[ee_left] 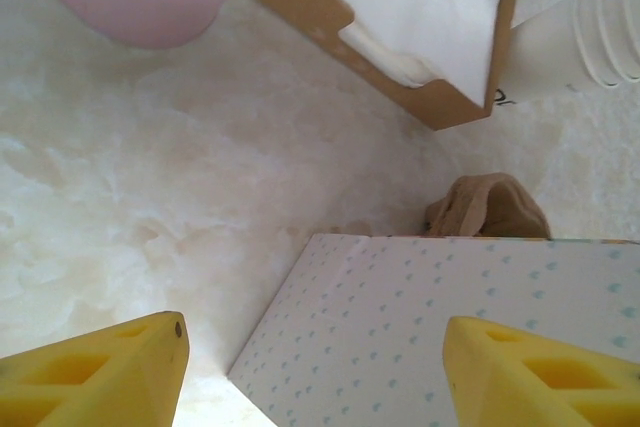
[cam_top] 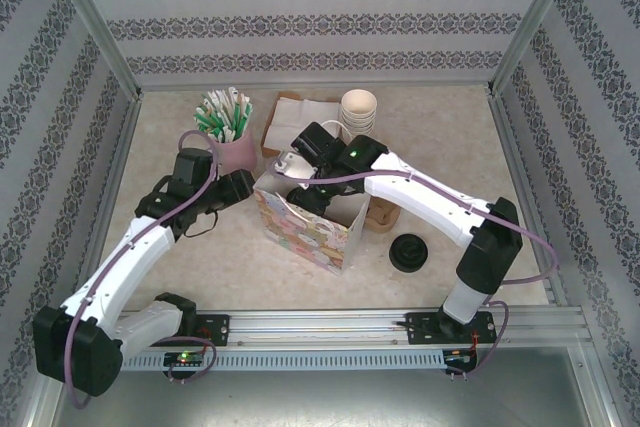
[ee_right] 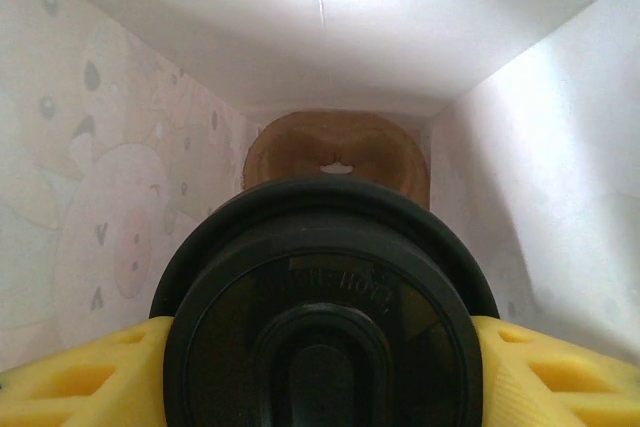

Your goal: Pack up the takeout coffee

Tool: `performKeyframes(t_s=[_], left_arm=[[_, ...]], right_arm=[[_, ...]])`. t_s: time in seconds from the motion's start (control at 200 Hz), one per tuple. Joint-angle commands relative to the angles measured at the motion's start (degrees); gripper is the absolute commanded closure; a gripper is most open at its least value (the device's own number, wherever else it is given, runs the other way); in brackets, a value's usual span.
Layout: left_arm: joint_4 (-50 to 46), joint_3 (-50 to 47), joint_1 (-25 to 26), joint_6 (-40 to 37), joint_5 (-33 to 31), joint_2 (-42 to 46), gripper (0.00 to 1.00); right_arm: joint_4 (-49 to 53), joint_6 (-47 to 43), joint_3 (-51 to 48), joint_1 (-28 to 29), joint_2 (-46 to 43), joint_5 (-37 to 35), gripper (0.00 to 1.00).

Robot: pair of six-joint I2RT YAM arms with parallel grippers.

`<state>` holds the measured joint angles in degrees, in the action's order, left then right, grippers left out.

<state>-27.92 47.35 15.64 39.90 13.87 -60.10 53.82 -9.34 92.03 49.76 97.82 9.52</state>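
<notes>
The takeout coffee [ee_right: 320, 307] shows its round black lid from above, and my right gripper [ee_right: 320, 372] is shut on it, a yellow finger on each side. It hangs inside the patterned paper bag [cam_top: 310, 225], over a brown cardboard piece [ee_right: 337, 152] on the bag's floor. From the top, my right gripper [cam_top: 300, 185] reaches down into the bag's mouth and the cup itself is hidden. My left gripper [cam_top: 245, 187] is at the bag's left end, open. Its yellow fingers [ee_left: 100, 372] stand wide apart above the bag's dotted side panel [ee_left: 450, 297].
A pink cup of green-and-white straws [cam_top: 228, 137] stands behind the left gripper. A brown napkin box [cam_top: 295, 117] and a stack of lidless white cups [cam_top: 358, 107] stand behind the bag. A loose black lid [cam_top: 409, 251] and brown sleeves [cam_top: 380, 212] lie right of the bag.
</notes>
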Motion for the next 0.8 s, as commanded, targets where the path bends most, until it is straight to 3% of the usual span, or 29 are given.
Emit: performKeyframes(t_s=[0.0,0.794], left_arm=[[1.17,-2.10,-0.45,0.64,0.43,-1.12,0.32],[15.29,-12.23,-1.08,-0.39,4.15,-13.12,0.35]], right_arm=[[1.15,-0.77,0.25,0.82,1.46,0.24,0.44],[-3.65,0.19,-0.17,1.83,5.44,2.46,0.44]])
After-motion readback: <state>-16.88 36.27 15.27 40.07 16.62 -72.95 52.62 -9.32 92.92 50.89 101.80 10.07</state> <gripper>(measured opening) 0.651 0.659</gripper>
